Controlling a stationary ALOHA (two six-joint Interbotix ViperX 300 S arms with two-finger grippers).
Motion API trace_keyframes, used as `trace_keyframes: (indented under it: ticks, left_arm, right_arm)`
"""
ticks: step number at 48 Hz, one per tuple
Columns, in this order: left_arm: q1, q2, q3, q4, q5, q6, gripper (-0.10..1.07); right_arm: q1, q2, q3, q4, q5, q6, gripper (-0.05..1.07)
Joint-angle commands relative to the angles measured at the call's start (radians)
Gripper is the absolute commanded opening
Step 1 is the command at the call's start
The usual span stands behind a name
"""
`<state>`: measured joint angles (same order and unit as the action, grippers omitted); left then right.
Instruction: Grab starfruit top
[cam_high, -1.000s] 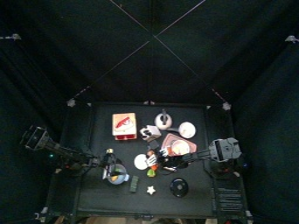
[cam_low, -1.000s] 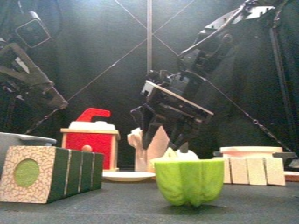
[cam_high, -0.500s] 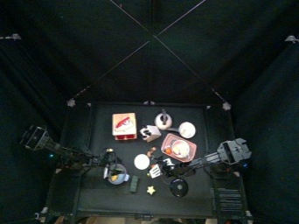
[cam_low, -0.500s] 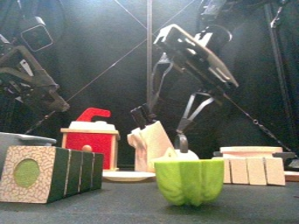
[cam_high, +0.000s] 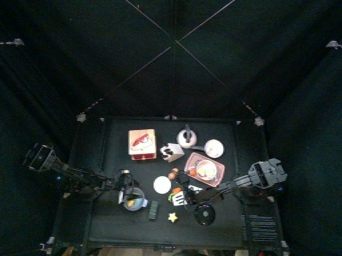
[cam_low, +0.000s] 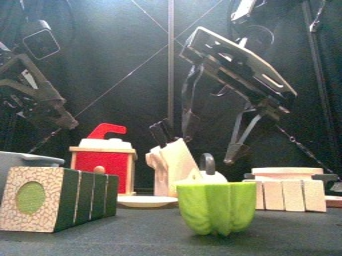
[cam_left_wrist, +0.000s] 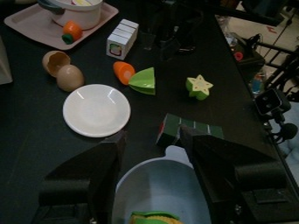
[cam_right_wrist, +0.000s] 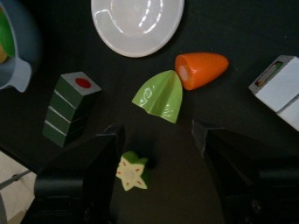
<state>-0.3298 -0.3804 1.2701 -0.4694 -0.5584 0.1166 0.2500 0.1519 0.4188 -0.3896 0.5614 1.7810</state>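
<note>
The small yellow star-shaped toy starfruit (cam_right_wrist: 131, 172) is found lying flat on the black table (cam_high: 104, 160), near its front edge, and is framed between the spread jaws of the right gripper (cam_right_wrist: 159, 131), which is released and holds nothing. In the top view the starfruit (cam_high: 174, 215) sits at about 6 o'clock from that gripper (cam_high: 201, 206).

Risks, as judged: the green wedge-shaped toy piece (cam_right_wrist: 160, 94) and the dark green block with a red dot (cam_right_wrist: 70, 107) lie near the starfruit; either could be clipped if the descent is off line. A flat, pointed shape may be skidded rather than pinched.

Containers: a grey-white bowl (cam_left_wrist: 163, 188) is seen under the left gripper (cam_left_wrist: 152, 166), released, with something green and orange inside. The round white plate (cam_left_wrist: 96, 108) is bare. A pink tray (cam_left_wrist: 47, 24) carries a white cup and a small orange item.
</note>
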Motion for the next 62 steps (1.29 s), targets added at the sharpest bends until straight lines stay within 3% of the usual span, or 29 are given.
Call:
trace_keyframes:
  ticks: [1,44,51,62]
  left_arm:
    - [-0.002,0.000,-0.009,0.008,-0.003,0.002,0.88]
    - [0.002,0.000,0.000,0.009,-0.003,0.000,0.88]
    - [0.002,0.000,0.000,0.009,-0.003,0.000,0.88]
    - [0.002,0.000,0.002,0.008,-0.003,0.000,0.88]
  right_arm:
    - [-0.017,-0.005,-0.018,-0.002,-0.020,-0.002,0.94]
    - [-0.063,0.054,0.028,0.046,-0.132,-0.002,0.92]
    - [-0.066,0.054,0.031,0.043,-0.144,-0.002,0.88]
    - [-0.066,0.054,0.032,0.046,-0.146,0.000,0.73]
